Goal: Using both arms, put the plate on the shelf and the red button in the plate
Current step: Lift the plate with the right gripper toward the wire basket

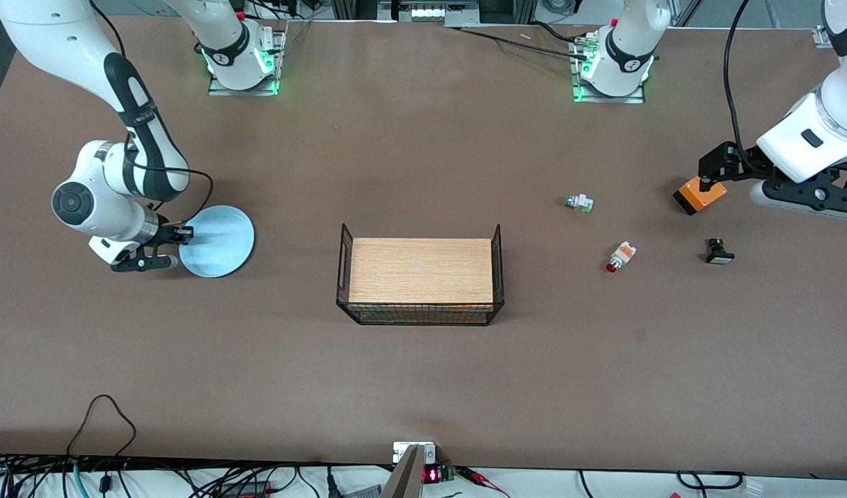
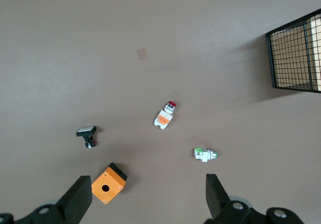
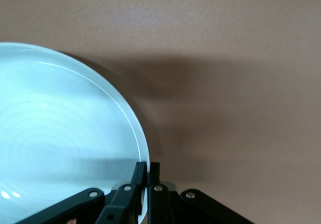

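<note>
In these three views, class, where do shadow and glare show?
Front view: the wire basket casts little shadow. Left wrist view: the basket shadows the table beside it. Right wrist view: soft glare rings on the plate, dark shadow along its rim near the right hand.

Two glossy white, rounded-link arms with black joint bands: right arm (image 1: 129, 176), left arm (image 1: 814, 142). Round grey-black cap on the end of the right arm's wrist joint. Small dark oval mark on the left arm's white wrist housing. Squat white bases on metal plates, glowing green along the lower edge, each ringed in black with a small white emblem. Thin black cables looping loosely beside both forearms. Matte black two-finger right gripper (image 3: 147, 176) and left gripper (image 2: 145, 199), built of angular black linkages with small silvery screw heads at the pivots.
</note>
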### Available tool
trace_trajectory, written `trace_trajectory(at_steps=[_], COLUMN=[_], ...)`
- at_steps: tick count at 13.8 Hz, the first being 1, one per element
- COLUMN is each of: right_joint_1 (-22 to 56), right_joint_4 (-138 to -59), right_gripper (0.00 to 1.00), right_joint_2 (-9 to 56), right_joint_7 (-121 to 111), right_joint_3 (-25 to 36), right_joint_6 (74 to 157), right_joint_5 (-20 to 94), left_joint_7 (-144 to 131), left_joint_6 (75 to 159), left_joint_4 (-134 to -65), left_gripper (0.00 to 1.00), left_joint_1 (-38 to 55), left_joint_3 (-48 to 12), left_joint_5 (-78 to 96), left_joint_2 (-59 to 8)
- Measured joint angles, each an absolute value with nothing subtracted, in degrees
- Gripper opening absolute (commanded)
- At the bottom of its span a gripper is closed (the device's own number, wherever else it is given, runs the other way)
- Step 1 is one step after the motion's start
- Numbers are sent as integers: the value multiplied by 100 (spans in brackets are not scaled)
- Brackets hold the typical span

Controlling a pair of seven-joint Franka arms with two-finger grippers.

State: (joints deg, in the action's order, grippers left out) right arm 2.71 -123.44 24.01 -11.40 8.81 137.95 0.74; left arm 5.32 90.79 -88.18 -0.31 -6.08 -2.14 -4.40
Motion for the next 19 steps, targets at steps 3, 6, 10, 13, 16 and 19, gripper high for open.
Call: trace_trajectory(at_steps=[3, 6, 10, 13, 16, 19], right_joint_1=[272, 319, 414, 480, 953, 1760], right_joint_4=[-12097, -11476, -10457, -9685, -9101, -8861], right_gripper=[0, 0, 0, 0, 0, 0], right_joint_2=[2107, 1734, 1465, 1428, 1423, 1427], right_joint_7=[-1141, -1052, -418, 440, 1913, 3533], right_joint_3=[830, 664, 491, 410, 371, 343], right_joint_6=[12982, 11940, 10549, 9689, 9283, 9268], right_joint_5=[412, 628, 750, 1556, 1869, 1885], left_joint_7=[532, 532, 532, 532, 532, 532], left_joint_6=[9079, 9079, 9079, 9079, 9079, 9079], left_joint_4=[-8819, -8819, -8819, -8819, -8818, -8818], left_gripper=[100, 100, 100, 100, 100, 100], left_joint_1=[-35, -36, -37, -38, -45, -61], left_joint_3=[-608, -608, -608, -608, -608, -608], left_joint_5=[-214, -214, -215, -215, -215, -215], left_joint_2=[-440, -440, -440, -440, -440, -440])
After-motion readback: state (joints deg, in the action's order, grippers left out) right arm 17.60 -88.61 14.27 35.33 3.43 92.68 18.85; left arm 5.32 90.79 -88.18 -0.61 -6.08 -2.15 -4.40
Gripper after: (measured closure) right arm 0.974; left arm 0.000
